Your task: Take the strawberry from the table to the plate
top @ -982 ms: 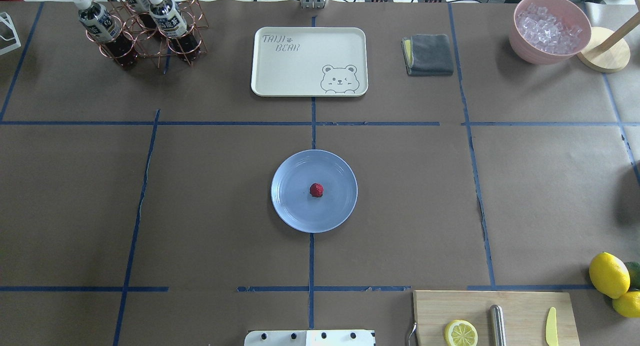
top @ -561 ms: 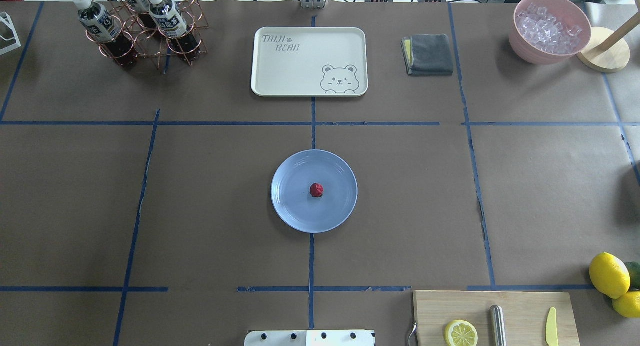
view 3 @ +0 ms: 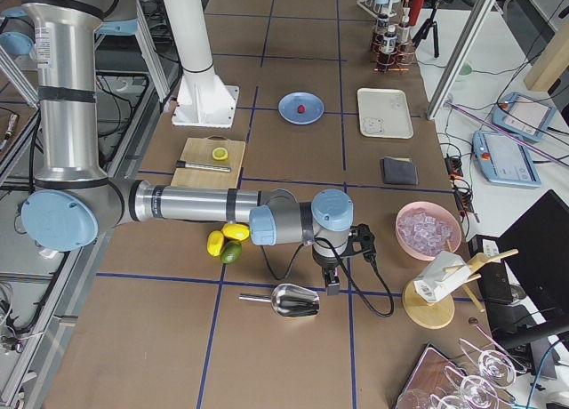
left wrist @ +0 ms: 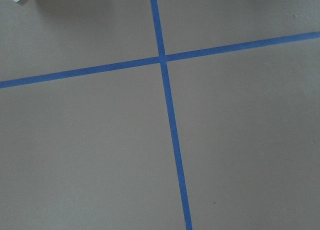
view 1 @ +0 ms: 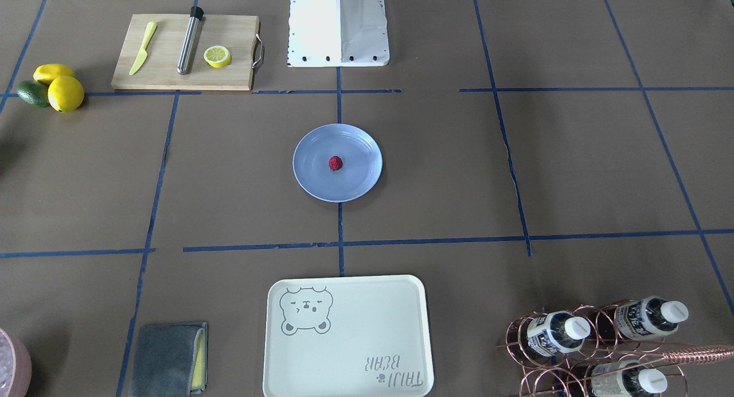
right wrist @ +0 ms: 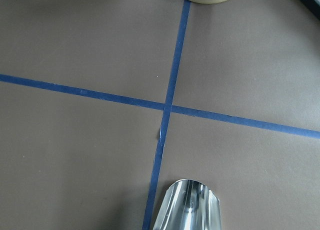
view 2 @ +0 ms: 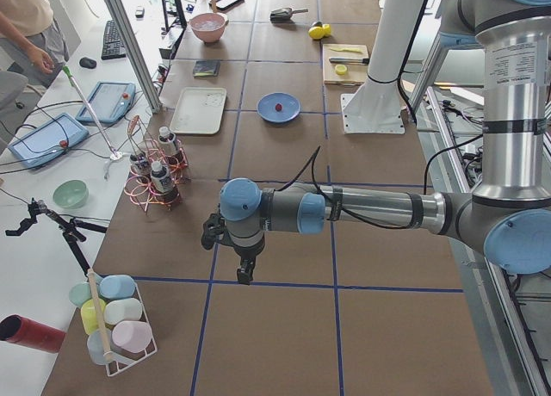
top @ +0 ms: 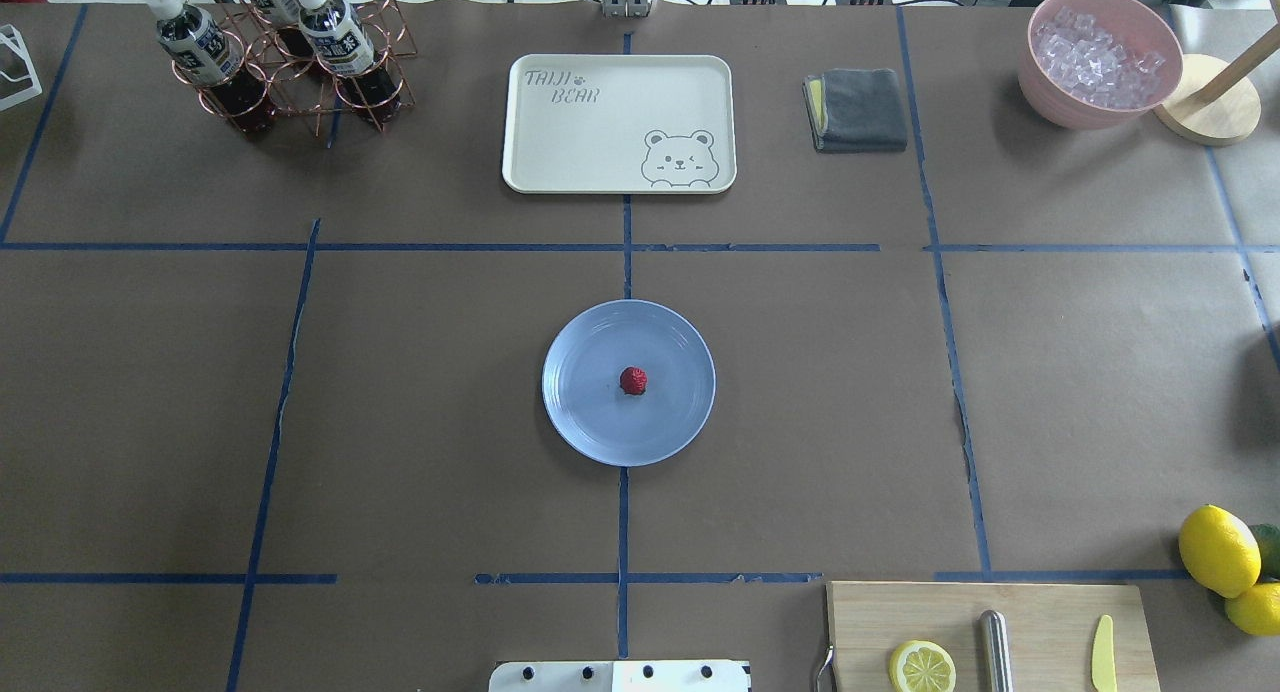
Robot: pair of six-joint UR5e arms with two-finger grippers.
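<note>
The small dark-red strawberry (top: pixel 632 380) (view 1: pixel 335 163) lies near the middle of the light-blue plate (top: pixel 580 417) (view 1: pixel 309 182), which rests at the centre of the brown table (top: pixel 400 422). Neither gripper shows in the overhead or front-facing view. In the exterior left view my left gripper (view 2: pixel 245 273) hangs over bare table far from the plate (view 2: pixel 269 114). The exterior right view shows my right gripper (view 3: pixel 331 284) just above a metal scoop (view 3: pixel 293 300), also far from the plate (view 3: pixel 290 116). Whether either gripper is open or shut I cannot tell. Nothing but tape lines fills the left wrist view.
A cream bear tray (top: pixel 618 122), grey cloth (top: pixel 856 109), pink bowl of ice (top: pixel 1098 57) and bottle rack (top: pixel 285 52) line the far side. A cutting board (top: pixel 1050 622) with a lemon half, plus lemons (top: pixel 1217 550), sit near right. The scoop (right wrist: pixel 187 207) lies below the right wrist.
</note>
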